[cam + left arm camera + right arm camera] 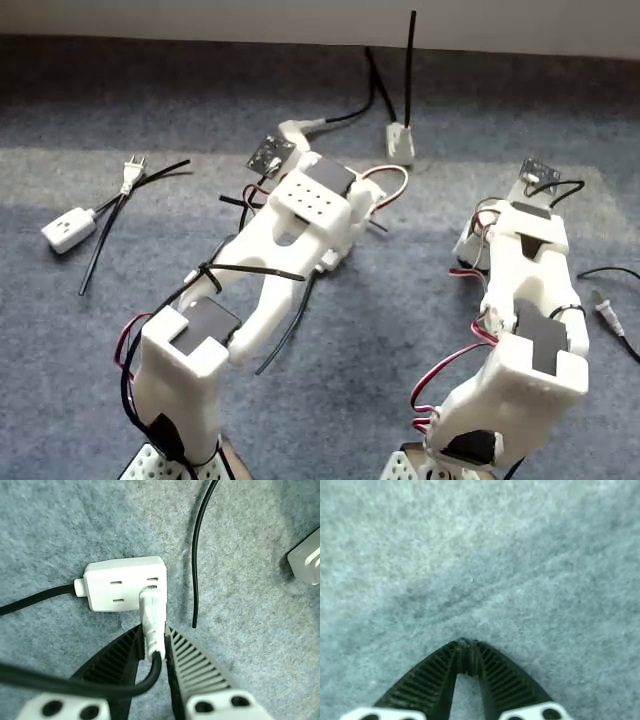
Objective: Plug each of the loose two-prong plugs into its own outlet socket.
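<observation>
The left gripper (154,632) is pinching a white two-prong plug (151,611) between its ribbed black fingers. The plug's nose is touching the slotted face of a white rectangular outlet socket block (117,586) on grey-blue carpet (250,630); I cannot tell whether the prongs are seated. The left arm (290,220) is stretching low and forward, and the right arm (530,290) is reaching down too. The right gripper (466,647) is resting on the carpet, tips pressed together. Another loose white plug (130,172) is lying near, not touching, a second white socket block (68,228).
</observation>
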You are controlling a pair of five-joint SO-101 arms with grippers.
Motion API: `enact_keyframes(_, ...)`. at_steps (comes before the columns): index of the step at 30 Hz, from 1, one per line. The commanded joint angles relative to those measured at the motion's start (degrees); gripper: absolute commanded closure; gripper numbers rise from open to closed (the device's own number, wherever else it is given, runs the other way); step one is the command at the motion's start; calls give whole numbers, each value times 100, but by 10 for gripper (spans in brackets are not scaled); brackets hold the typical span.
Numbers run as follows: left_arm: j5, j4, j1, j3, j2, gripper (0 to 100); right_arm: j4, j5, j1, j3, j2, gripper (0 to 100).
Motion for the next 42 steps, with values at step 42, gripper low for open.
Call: enact_keyframes(42, -343, -404, 22, -4, 251, 994, -31, -88, 48, -312, 22, 991)
